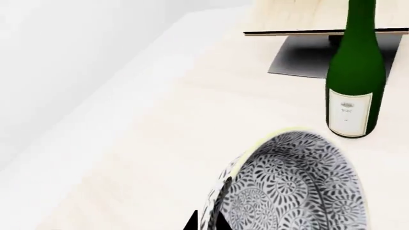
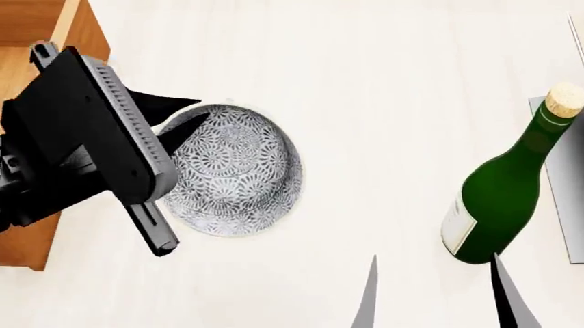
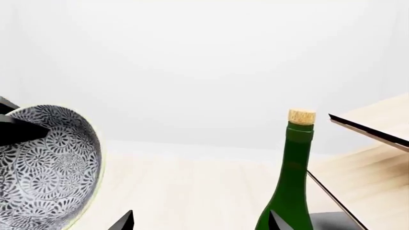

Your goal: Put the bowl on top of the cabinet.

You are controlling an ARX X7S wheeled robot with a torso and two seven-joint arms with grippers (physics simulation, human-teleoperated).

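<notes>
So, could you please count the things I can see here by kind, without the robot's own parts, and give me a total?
Bowl: 1
Bottle: 1
Cabinet: 1
Rack: 1
Total: 4

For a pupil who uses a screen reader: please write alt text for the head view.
The left gripper holds the patterned bowl by its rim, tilted, above a pale table. A corked green bottle stands to the right, the orange-brown cabinet is at the left edge, and the right gripper fingertips show at the bottom.
</notes>
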